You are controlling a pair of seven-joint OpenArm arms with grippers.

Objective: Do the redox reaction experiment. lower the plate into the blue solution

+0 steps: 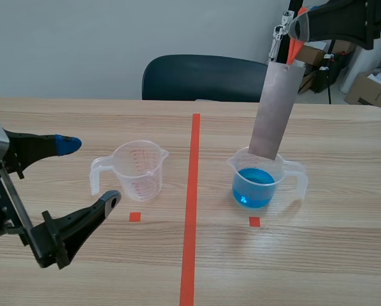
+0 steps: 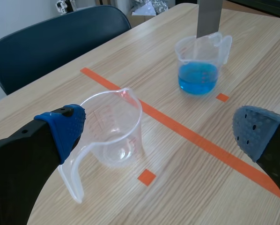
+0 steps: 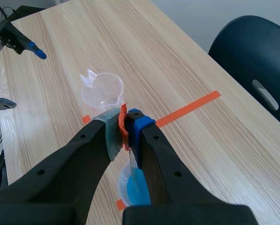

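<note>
Nearest is the left gripper [image 1: 88,173], low over the near left corner of the desk [image 1: 337,255]. Its two fingers are wide apart and hold nothing. One blue pad [image 1: 68,145] points at the empty cup [image 1: 138,169], which stands just ahead of the gripper with its handle toward it. This clear cup is on the left half of the desk, close to the long red tape line [image 1: 192,191] that runs from the near edge to the far edge.

On the right side of that line stands the other clear cup [image 1: 267,185], with blue water [image 1: 254,188] in its bottom part. High over the far right part of the desk, the right gripper [image 3: 127,125] is squeezed tight on the orange strip at the top end of the grey plate [image 1: 276,108]. The plate hangs down and leans a little. Its bottom end is just inside the mouth of the cup, by the far rim. It looks to be above the blue water, but I cannot tell for sure. A dark chair [image 1: 203,76] stands behind the far edge.
</note>
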